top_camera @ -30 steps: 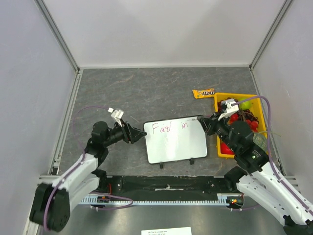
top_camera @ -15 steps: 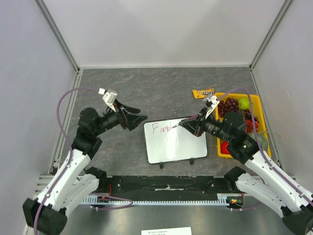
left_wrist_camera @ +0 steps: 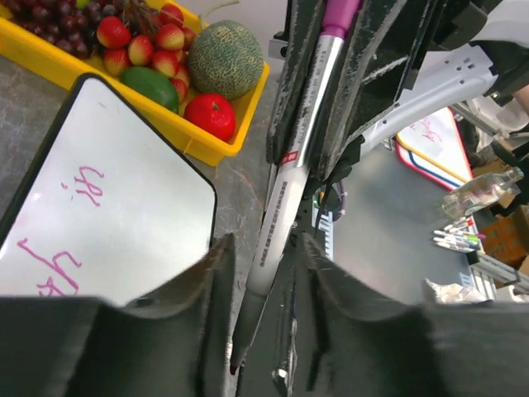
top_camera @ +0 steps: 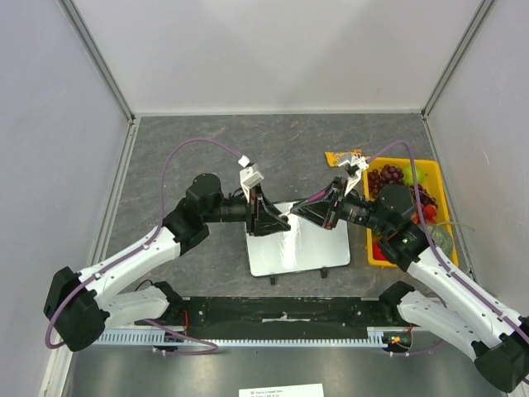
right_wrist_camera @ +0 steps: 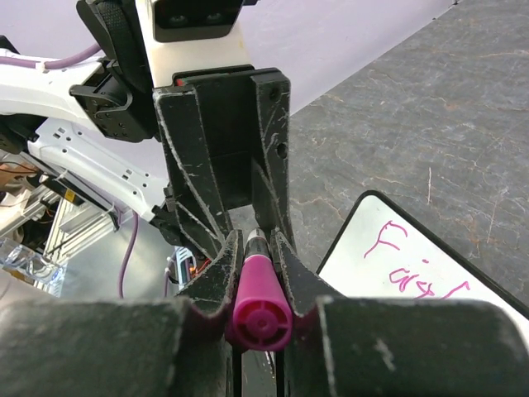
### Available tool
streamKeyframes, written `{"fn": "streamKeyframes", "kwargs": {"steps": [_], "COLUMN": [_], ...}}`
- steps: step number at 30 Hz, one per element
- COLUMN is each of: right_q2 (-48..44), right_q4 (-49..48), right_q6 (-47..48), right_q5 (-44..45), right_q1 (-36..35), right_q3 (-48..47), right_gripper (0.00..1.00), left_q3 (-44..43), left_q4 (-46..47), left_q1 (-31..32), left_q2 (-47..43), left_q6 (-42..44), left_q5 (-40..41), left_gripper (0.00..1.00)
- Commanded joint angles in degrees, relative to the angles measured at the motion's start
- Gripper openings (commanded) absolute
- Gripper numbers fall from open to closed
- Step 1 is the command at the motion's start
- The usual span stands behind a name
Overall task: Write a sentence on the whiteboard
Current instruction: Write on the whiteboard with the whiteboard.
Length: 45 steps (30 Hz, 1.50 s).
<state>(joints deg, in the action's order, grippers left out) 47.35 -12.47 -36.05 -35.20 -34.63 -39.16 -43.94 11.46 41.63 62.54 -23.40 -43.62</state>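
**A:** What is the right tool holding?

**B:** The right tool (right_wrist_camera: pixel 258 246) is clamped on the magenta back end of a marker (left_wrist_camera: pixel 277 207), with a finger pressed against each side.

**A:** Which way does the marker lie?

**B:** Its long axis runs left to right above the far part of the whiteboard (top_camera: pixel 306 248). The dark tip points left and the magenta end points right. From above I cannot tell whether the tip touches the board.

**A:** And the left tool?

**B:** The left tool (left_wrist_camera: pixel 264 244) meets it head-on from the left. Its jaws are parted, one on each side of the grey barrel close to the tip. The left wrist view shows a thin gap on both sides, so it is not gripping.

**A:** Where is the board?

**B:** It lies flat on the counter (top_camera: pixel 207 149), in the middle and fairly near, between the two arms. Its long axis runs left to right, with the right end skewed slightly farther away. Its two small feet stick out at the near edge.

**A:** Can you see the sentence?

**B:** The sentence (right_wrist_camera: pixel 401 252) is pink lettering along the far edge, starting at the left. It runs along the board's length. From above, both tools cover it.

**A:** What is around the board?

**B:** A yellow bin (left_wrist_camera: pixel 178 136) of fruit sits just to its right. An orange snack packet (top_camera: pixel 339 157) lies by the bin's far left corner.
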Motion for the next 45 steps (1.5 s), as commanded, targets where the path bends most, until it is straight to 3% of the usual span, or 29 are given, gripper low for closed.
{"fn": "streamKeyframes", "kwargs": {"steps": [1,3,5,7,9,11,12,17,18,21,30,37,45], "right_q2": [-0.07,-0.24,-0.86,-1.65,-2.88,-3.75,-3.85,-2.1,-1.65,-0.69,2.65,4.94,4.59], "right_q4": [-1.51,-0.98,-0.45,-0.97,-4.12,-7.99,-10.97,-21.18,-21.8,-23.3,-27.69,-28.22,-28.49], "right_q6": [-0.6,-0.33,-0.68,-1.47,-3.66,-6.73,-8.58,-15.0,-15.53,-16.42,-18.18,-17.82,-17.74], "right_q5": [-1.36,-0.58,0.92,2.15,3.29,4.43,4.53,3.39,3.21,2.95,1.72,0.92,1.63], "right_q1": [0.09,0.09,0.09,0.09,0.09,0.09,0.09,0.09,0.09,0.09,0.18,0.0,0.0], "right_q3": [-2.06,-1.89,-1.54,-0.92,0.91,2.85,4.16,8.13,8.39,8.75,8.48,8.39,8.22], "right_gripper": [0.0,0.0,0.03,0.13,0.32,0.59,0.69,0.79,0.85,0.83,0.59,0.46,0.41], "left_q3": [-0.09,0.43,1.31,2.45,3.59,4.83,5.18,5.27,5.27,4.92,5.09,5.09,5.8], "left_q4": [4.88,5.76,7.34,9.44,11.03,12.96,13.75,14.55,14.64,14.9,15.87,16.22,16.22], "left_q1": [0.91,1.09,1.0,1.0,1.18,1.26,1.18,1.18,1.26,1.26,1.26,1.35,1.18], "left_q2": [0.56,0.56,0.21,-0.4,-1.19,-1.98,-2.33,-2.95,-2.95,-2.52,-1.99,-1.72,-1.9], "left_q6": [2.57,1.87,0.82,-0.24,-0.94,-1.91,-2.26,-2.62,-2.7,-2.88,-3.5,-3.85,-4.02], "left_q5": [0.64,0.99,1.69,2.83,4.15,5.29,5.47,6.26,6.17,5.82,5.03,4.51,3.98], "left_gripper": [0.24,0.02,0.02,0.02,0.02,0.02,0.02,0.02,0.02,0.02,0.02,0.02,0.02]}}
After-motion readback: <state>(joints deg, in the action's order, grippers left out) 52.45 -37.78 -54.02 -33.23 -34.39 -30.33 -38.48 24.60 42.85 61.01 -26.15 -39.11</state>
